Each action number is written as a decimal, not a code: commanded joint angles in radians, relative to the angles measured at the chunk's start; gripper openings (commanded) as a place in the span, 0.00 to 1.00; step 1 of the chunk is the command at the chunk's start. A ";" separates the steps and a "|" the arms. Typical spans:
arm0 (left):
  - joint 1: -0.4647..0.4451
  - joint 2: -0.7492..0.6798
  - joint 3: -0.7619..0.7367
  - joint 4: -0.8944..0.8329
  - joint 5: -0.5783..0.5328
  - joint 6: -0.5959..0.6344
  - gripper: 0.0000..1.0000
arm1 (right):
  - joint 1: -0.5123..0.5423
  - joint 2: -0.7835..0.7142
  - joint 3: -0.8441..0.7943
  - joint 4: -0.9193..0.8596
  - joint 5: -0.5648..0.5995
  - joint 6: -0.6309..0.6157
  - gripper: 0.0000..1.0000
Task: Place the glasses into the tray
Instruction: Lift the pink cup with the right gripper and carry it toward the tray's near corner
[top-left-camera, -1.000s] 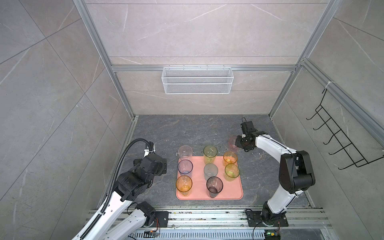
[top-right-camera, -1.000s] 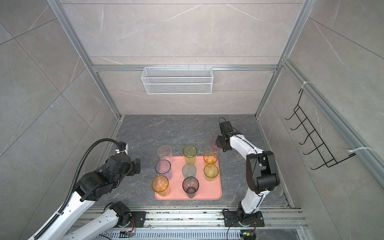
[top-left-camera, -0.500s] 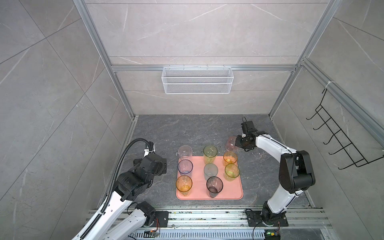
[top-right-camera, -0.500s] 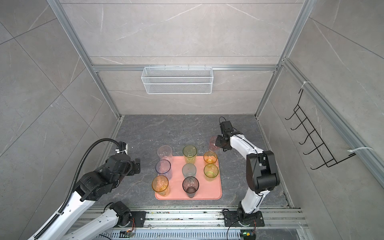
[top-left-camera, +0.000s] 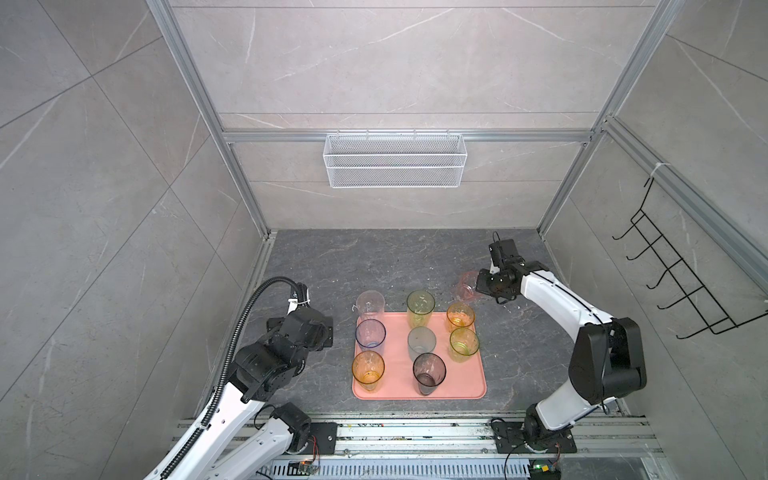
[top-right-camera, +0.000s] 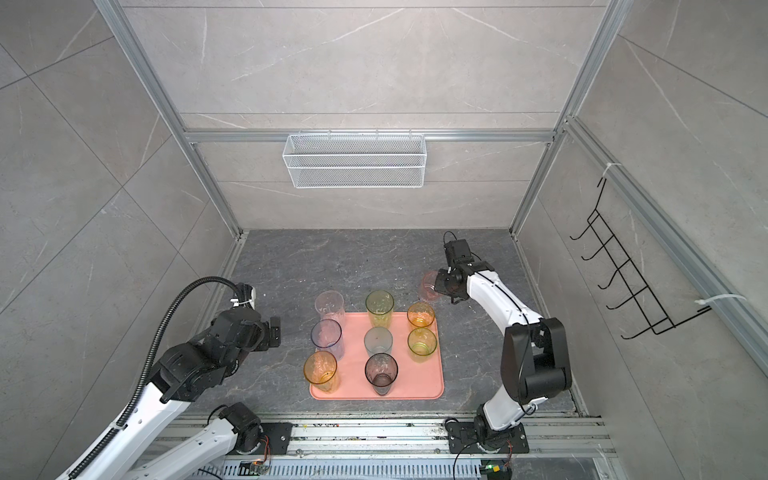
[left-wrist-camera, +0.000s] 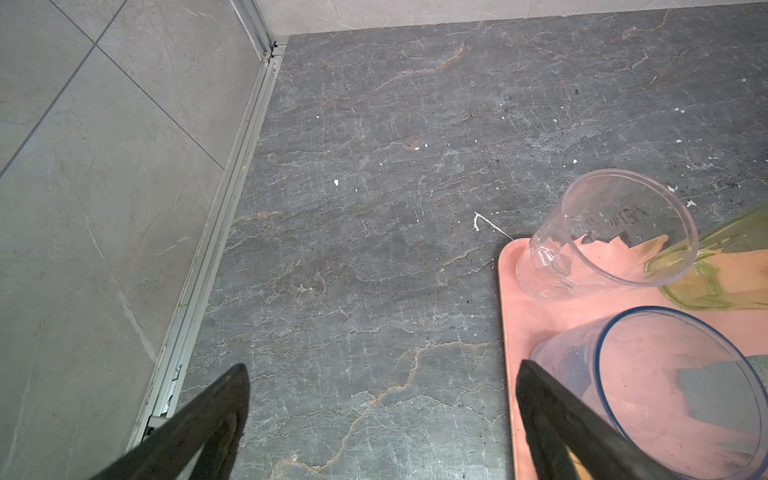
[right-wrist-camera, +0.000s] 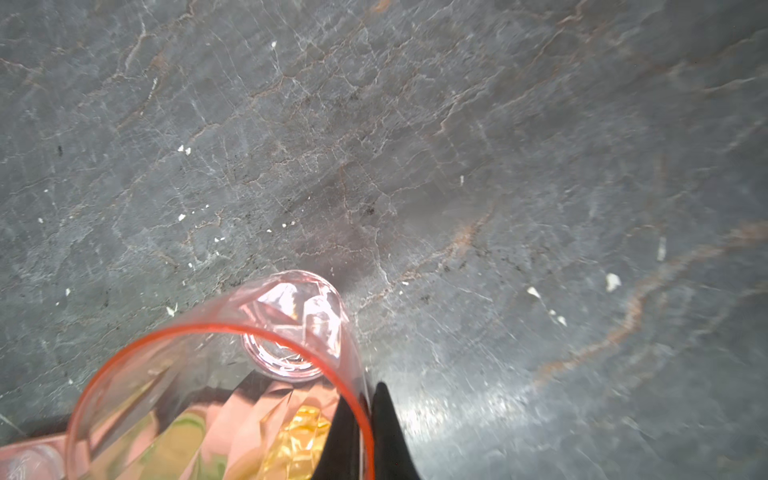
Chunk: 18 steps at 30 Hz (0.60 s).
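The salmon-pink tray (top-left-camera: 461, 382) (top-right-camera: 419, 382) lies on the dark stone floor with several glasses standing on it, among them a clear tall one (top-left-camera: 369, 303), a green tall one (top-left-camera: 420, 307) and a smoky one (top-left-camera: 429, 371). A pink glass (top-left-camera: 468, 286) (top-right-camera: 430, 286) (right-wrist-camera: 216, 374) is off the tray, behind its far right corner, and tilted. My right gripper (top-left-camera: 478, 286) (right-wrist-camera: 362, 395) is shut on its rim, one finger inside and one outside. My left gripper (top-left-camera: 326, 332) (left-wrist-camera: 382, 368) stands open over bare floor beside the tray's left edge (left-wrist-camera: 509, 291), holding nothing.
A white wire basket (top-left-camera: 395, 160) hangs on the back wall and a black hook rack (top-left-camera: 681, 282) on the right wall. The left wall's metal rail (left-wrist-camera: 232, 187) runs close to my left gripper. Bare floor stretches behind the tray.
My right gripper has closed on the pink glass's rim, and the glass has barely shifted. The left arm has not moved.
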<state>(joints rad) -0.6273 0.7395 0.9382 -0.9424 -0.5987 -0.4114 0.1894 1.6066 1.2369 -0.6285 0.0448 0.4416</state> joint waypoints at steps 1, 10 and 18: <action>0.008 0.000 0.000 0.016 0.005 -0.004 1.00 | -0.002 -0.065 0.046 -0.086 0.020 -0.036 0.00; 0.010 -0.004 -0.001 0.019 0.010 0.000 1.00 | -0.005 -0.192 0.052 -0.245 0.072 -0.093 0.00; 0.013 -0.006 0.000 0.019 0.016 -0.001 1.00 | -0.004 -0.305 0.019 -0.356 0.068 -0.094 0.00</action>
<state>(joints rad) -0.6209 0.7387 0.9382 -0.9421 -0.5915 -0.4110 0.1894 1.3464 1.2625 -0.9081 0.1081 0.3626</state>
